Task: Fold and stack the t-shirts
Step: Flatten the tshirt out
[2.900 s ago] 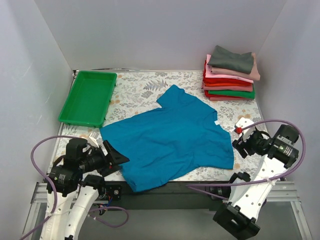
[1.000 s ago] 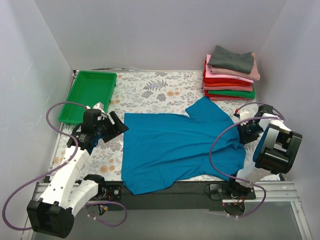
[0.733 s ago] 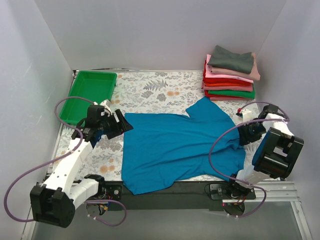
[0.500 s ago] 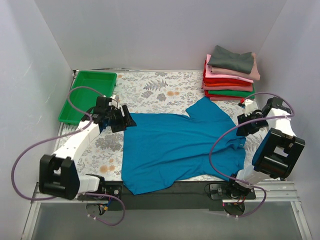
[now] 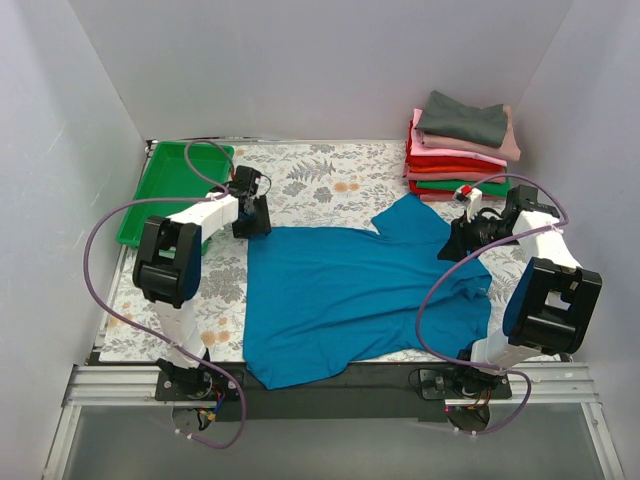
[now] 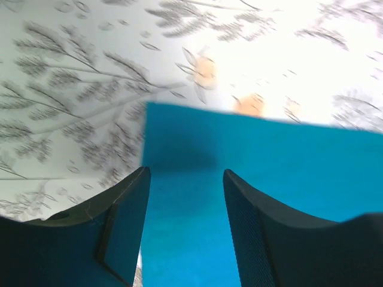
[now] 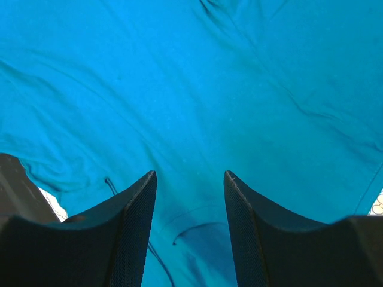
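A teal-blue t-shirt point(image 5: 360, 290) lies spread on the floral table cover, partly folded, with one sleeve pointing toward the back right. My left gripper point(image 5: 255, 222) is open, low over the shirt's far left corner point(image 6: 179, 128); its fingers point(image 6: 128, 221) straddle the blue cloth. My right gripper point(image 5: 455, 243) is open over the shirt's right side, near the sleeve; in the right wrist view only blue cloth point(image 7: 197, 89) shows between the fingers point(image 7: 134, 227). A stack of folded t-shirts point(image 5: 460, 150), grey on top, then pink, red and green, sits at the back right.
A green plastic tray point(image 5: 178, 180) stands at the back left, close to my left arm. Grey walls close in the table on three sides. The shirt's near hem hangs over the table's front edge point(image 5: 290, 372). Purple cables loop from both arms.
My left gripper has moved back from the front left to the shirt's far left corner. My right gripper has moved left onto the shirt near the sleeve. The shirt has shifted to the right.
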### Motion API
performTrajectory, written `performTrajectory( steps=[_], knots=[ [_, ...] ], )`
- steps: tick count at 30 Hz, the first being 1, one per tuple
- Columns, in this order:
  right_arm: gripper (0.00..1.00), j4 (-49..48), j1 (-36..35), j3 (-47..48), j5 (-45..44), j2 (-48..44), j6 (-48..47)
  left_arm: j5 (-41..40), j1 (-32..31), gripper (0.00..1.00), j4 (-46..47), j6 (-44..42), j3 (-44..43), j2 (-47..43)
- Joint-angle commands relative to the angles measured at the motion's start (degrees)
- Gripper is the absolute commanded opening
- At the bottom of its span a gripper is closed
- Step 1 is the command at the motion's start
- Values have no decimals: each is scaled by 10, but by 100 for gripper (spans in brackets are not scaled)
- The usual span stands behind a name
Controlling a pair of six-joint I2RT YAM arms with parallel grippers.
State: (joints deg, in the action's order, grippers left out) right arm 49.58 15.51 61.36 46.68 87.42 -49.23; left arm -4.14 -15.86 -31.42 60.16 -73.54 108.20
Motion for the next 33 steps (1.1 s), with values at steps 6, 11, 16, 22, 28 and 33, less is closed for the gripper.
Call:
performTrajectory(
  steps=[6, 11, 16, 22, 28, 33],
  knots=[
    [56, -23, -2, -14, 29, -5, 19, -76, 1, 43, -22, -53, -51, 46],
    [56, -28, -2, -27, 29, -5, 19, -90, 1, 43, -21, -65, -64, 46],
    [56, -29, -2, -28, 29, -1, 21, -87, 5, 42, -25, -72, -82, 66],
    [56, -28, -10, -23, 19, 0, 18, -51, 5, 30, -31, -75, -78, 82],
    [56, -35, -49, 28, -29, 30, 31, -17, 5, 0, -31, -68, -56, 82],
    [57, -144, -65, 118, -162, 103, 130, -25, 6, 0, -19, -51, 0, 16]
  ],
)
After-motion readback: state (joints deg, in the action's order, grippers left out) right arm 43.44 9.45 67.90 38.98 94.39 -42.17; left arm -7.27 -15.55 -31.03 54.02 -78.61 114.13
